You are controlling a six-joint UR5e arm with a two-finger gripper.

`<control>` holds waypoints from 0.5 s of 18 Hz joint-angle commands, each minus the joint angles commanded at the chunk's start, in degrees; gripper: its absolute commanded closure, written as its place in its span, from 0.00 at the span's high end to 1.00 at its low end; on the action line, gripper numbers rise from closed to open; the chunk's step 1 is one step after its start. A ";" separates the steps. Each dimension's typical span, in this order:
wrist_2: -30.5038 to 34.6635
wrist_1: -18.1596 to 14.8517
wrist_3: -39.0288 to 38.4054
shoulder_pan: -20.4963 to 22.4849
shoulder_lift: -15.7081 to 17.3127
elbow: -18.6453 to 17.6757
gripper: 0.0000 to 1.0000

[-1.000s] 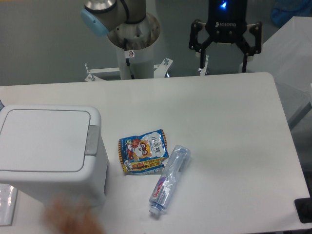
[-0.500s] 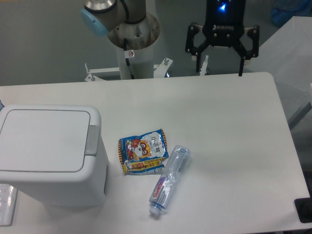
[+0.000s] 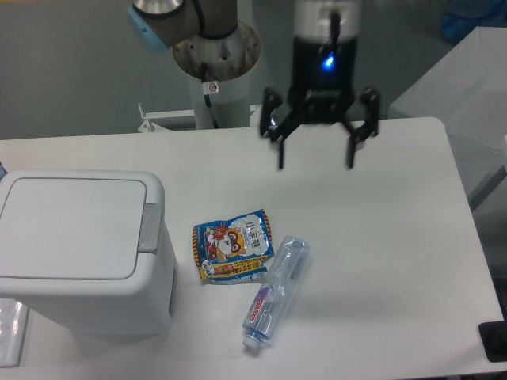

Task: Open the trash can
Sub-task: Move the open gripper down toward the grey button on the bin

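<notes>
While its lid lay flat and shut, the trash can (image 3: 83,253) stood at the table's (image 3: 380,261) left edge, its grey button strip (image 3: 150,227) facing right where a descending tool could likely press it. Right of it lay a snack packet (image 3: 232,245) touching a bottle (image 3: 276,291), both apart from the can. The gripper (image 3: 314,154), fingers spread and empty, hung above the table's rear middle; half a second earlier it was farther right and back, so it had moved toward the can.

White trash can (image 3: 79,249), lid closed
</notes>
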 joint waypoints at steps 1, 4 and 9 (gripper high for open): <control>0.00 0.62 -2.73 -0.62 -0.62 -0.09 1.00; 0.09 1.15 -6.35 -3.42 -2.37 -0.26 1.00; 0.09 1.15 -6.62 -7.12 -3.79 -0.17 1.00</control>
